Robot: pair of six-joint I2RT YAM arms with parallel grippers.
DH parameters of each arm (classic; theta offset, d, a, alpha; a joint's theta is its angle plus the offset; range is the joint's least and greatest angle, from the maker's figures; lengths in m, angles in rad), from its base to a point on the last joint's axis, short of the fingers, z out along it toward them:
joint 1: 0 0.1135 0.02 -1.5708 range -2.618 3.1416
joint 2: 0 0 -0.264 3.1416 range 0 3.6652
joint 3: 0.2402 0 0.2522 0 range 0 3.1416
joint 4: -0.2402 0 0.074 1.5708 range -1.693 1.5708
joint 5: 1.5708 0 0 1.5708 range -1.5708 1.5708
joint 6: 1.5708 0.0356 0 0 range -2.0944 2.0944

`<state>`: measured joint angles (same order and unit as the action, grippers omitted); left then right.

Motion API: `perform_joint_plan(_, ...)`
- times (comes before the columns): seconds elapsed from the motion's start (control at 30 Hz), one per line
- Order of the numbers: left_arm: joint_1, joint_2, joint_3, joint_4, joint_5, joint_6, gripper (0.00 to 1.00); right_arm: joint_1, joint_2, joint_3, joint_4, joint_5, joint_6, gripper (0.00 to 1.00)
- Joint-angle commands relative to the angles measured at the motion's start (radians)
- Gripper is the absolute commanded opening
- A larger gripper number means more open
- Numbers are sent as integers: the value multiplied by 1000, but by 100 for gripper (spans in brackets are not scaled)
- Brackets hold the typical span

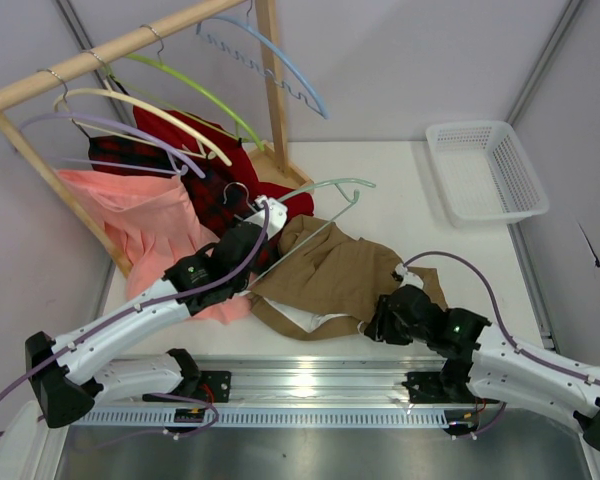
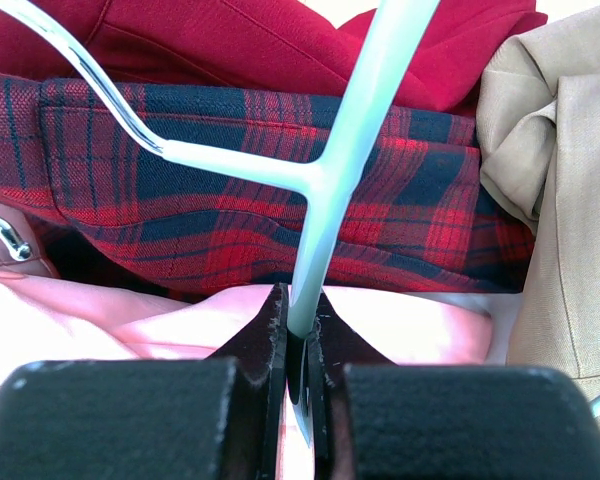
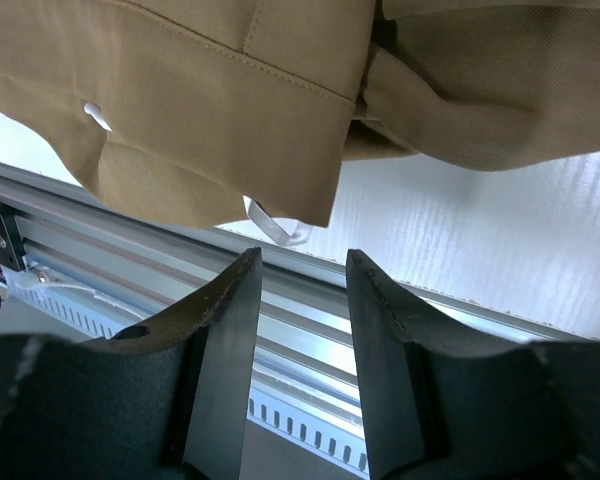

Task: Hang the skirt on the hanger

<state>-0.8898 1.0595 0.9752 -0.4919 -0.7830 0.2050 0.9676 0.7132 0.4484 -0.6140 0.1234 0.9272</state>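
The tan skirt [image 1: 330,272] lies crumpled at the middle of the white table. The pale green hanger [image 1: 330,184] is held tilted in the air above the skirt, its wire hook over the red clothes. My left gripper [image 1: 262,222] is shut on the hanger's thin arm [image 2: 350,130], which is pinched between the jaws [image 2: 302,325] just below the fork of its neck. Down at the skirt's near right hem, my right gripper [image 1: 378,325] stands open. Its tips [image 3: 302,262] are just under the hem [image 3: 230,100] and a white loop tag [image 3: 275,225], with nothing between them.
A red-and-black plaid skirt [image 2: 230,200], a red garment [image 2: 230,40] and a pink one [image 1: 145,225] are piled at the left below a wooden rack [image 1: 110,50] with several hangers. A white basket [image 1: 485,170] stands at the back right. The aluminium rail [image 1: 310,380] runs along the near edge.
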Motion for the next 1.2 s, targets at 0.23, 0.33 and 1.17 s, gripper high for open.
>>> perform_joint_plan(0.23,-5,-29,-7,50,-36,-9,0,13,43,-4,108,70,24,40)
perform_joint_plan(0.33,-5,-27,-10,53,-35,-6,0,13,64,-7,115,70,28,36)
perform_joint_plan(1.17,-5,-33,-10,61,-45,4,0,13,118,50,10,16,39,0)
